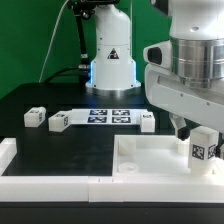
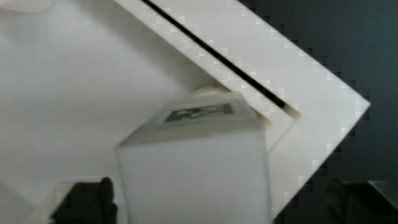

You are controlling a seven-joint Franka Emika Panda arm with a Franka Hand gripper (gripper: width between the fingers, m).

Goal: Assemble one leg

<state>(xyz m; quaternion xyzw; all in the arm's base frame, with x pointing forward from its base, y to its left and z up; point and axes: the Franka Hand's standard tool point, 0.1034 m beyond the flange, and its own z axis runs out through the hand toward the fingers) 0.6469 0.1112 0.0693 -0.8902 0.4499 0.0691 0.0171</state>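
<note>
My gripper (image 1: 197,138) is open around a leg (image 1: 201,149), a small white cuboid peg with a marker tag facing the camera. The leg stands upright in the right corner of the large white tray-like piece (image 1: 145,158) at the exterior view's right. In the wrist view the leg (image 2: 199,150) stands between the dark fingers (image 2: 86,203), with its tag at the far end close to a corner of the tray-like piece (image 2: 107,80). The leg rests on it.
Three more legs lie on the black table: two at the exterior view's left (image 1: 34,117) (image 1: 58,121) and one near the middle (image 1: 146,121). The marker board (image 1: 110,115) lies behind them. A white wall (image 1: 50,185) borders the front edge. The robot base (image 1: 110,60) stands at the back.
</note>
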